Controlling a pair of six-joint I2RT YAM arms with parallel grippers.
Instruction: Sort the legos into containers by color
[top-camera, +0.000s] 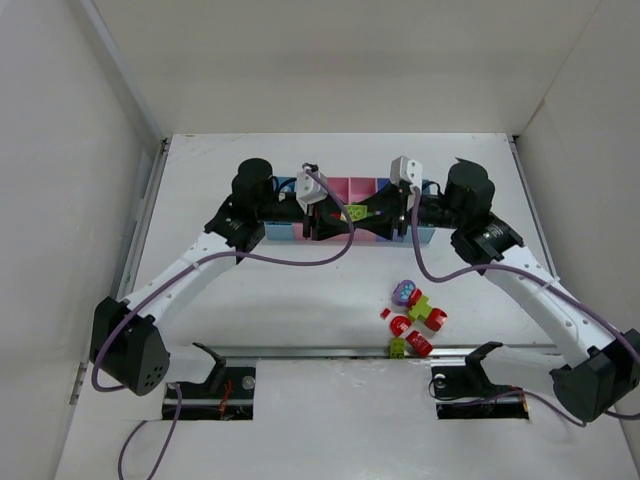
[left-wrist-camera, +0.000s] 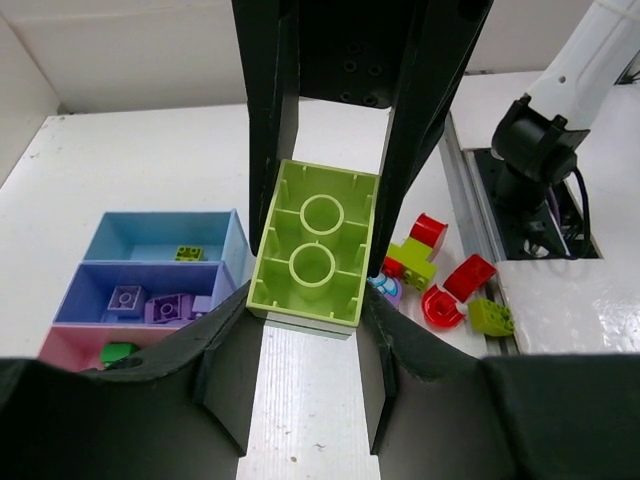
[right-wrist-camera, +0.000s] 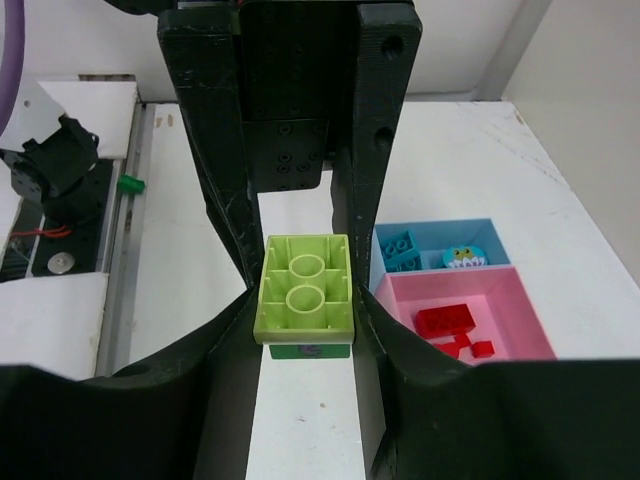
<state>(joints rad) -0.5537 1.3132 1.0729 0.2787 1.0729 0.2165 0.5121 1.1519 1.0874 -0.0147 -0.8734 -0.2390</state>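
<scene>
Left gripper (top-camera: 330, 222) and right gripper (top-camera: 378, 213) meet nose to nose over the row of joined shallow plastic bins (top-camera: 345, 185). Each one squeezes a yellow-green plastic brick (top-camera: 355, 213) tight between its fingers, hollow side facing the wrist cameras. A darker green piece (right-wrist-camera: 308, 349) sticks to its far side. Purple bricks (left-wrist-camera: 165, 305) lie in the purple-blue bin and red bricks (right-wrist-camera: 448, 320) in a pink bin. More loose bricks (top-camera: 412, 318) sit on the white table (top-camera: 300, 300) near the front rail.
</scene>
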